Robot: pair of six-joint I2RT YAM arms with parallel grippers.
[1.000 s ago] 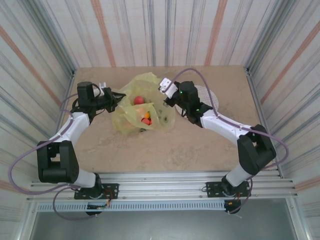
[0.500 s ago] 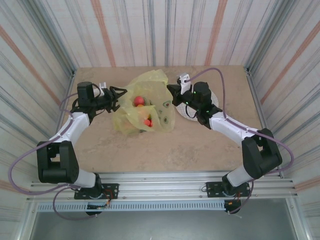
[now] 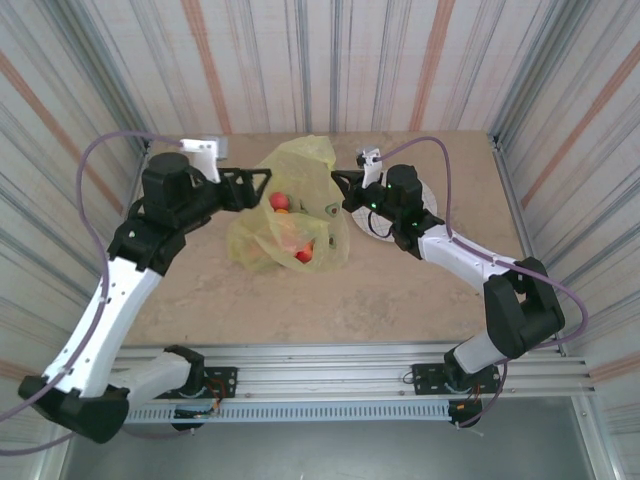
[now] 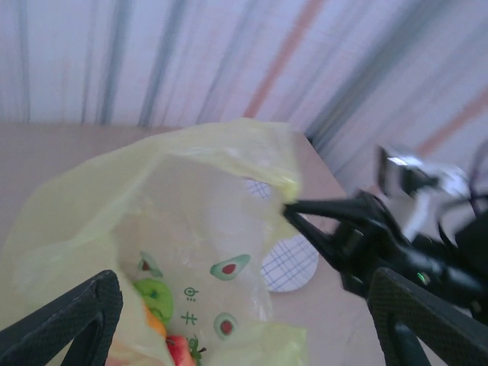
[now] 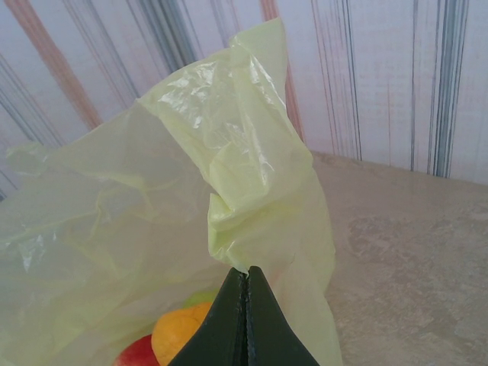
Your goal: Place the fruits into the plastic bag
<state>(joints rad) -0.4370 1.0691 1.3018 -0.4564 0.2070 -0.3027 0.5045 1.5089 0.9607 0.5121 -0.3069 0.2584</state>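
The yellow plastic bag (image 3: pixel 290 215) stands open mid-table. Inside lie fruits: a red one (image 3: pixel 278 200), an orange one (image 3: pixel 285 210) and another red one (image 3: pixel 303 256). My right gripper (image 3: pixel 335 180) is shut on the bag's right rim and holds it up. In the right wrist view the shut gripper (image 5: pixel 246 271) pinches the plastic bag (image 5: pixel 229 152) above an orange fruit (image 5: pixel 179 332), a red fruit (image 5: pixel 141 354) and a green fruit (image 5: pixel 200 297). My left gripper (image 3: pixel 258 188) hangs wide open at the bag's left side. Its wrist view looks between spread fingers (image 4: pixel 76 320) at the bag (image 4: pixel 175 213) and a green fruit (image 4: pixel 152 297).
The white grid-patterned plate (image 3: pixel 420 195) lies behind my right arm, and shows past the bag (image 4: pixel 293 259) in the left wrist view. Striped walls close in the table on three sides. Bare tabletop (image 3: pixel 300 300) stretches in front of the bag.
My left arm has lifted its gripper high at the bag's left side. The right gripper stayed shut on the rim.
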